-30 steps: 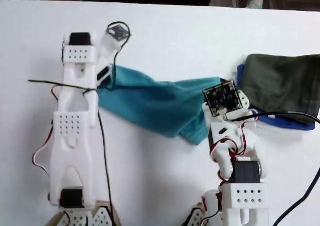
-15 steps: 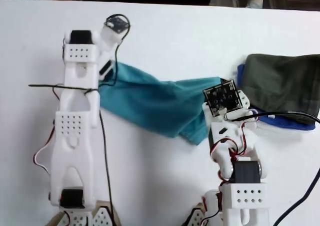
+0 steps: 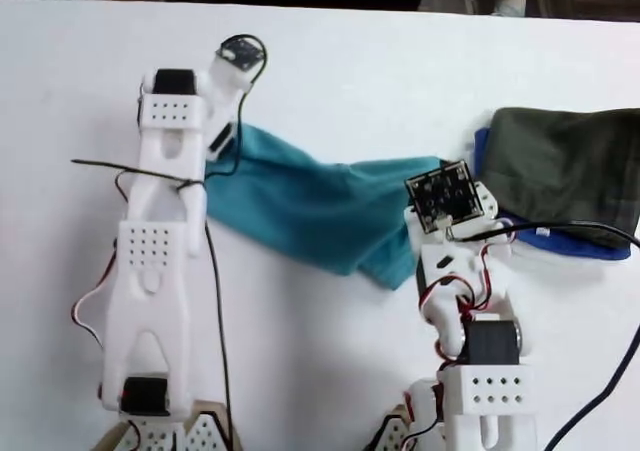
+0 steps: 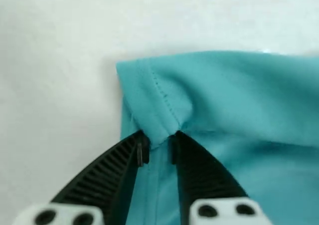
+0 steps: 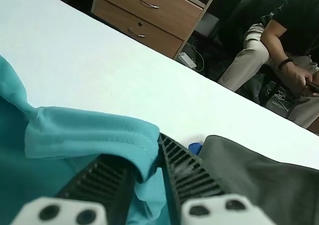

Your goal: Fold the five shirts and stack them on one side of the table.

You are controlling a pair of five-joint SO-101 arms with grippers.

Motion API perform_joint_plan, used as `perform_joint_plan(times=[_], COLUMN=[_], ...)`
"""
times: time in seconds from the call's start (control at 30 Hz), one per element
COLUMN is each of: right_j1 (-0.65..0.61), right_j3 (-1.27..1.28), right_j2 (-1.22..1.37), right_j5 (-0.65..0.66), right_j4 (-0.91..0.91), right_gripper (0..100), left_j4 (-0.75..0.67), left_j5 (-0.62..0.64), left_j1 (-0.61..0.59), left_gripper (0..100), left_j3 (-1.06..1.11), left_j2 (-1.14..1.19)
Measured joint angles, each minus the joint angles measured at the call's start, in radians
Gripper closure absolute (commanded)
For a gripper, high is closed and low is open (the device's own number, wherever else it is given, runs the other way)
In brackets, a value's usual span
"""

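My left claw point(image 4: 158, 146) was clamped tight on a hemmed corner of the teal shirt point(image 3: 310, 206), and the cloth puckered up between my two black fingers point(image 4: 199, 177). Seen from above, that corner sat at the shirt's ten o'clock end, at about nine o'clock on the white table point(image 3: 350, 61). The shirt lay stretched in a band across the table's middle, sagging toward five o'clock. My right claw point(image 5: 149, 167) was closed on a folded edge at the shirt's three o'clock end, with teal cloth draped over and between its jaws. Just past that claw, at the table's three o'clock side, a dark green shirt point(image 3: 565, 166) lay folded on top of a blue shirt point(image 3: 565, 243), whose edge peeked out beneath.
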Motion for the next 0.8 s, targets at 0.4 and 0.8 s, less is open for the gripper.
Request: perform_joint_plan(times=[0.4,0.8], right_j1=[0.000,0.000], right_j3=[0.041,-0.255], right_j2=[0.000,0.000], right_j5=[0.000,0.000], right_j4=[-0.003,-0.031], right_gripper=[97.8,97.8], left_j4=[0.143,0.144], left_j5=[0.011,0.014], left_j1=[0.008,-0.049], left_gripper=[97,97], left_j3=[-0.310,-0.160], left_j2=[0.002,-0.299])
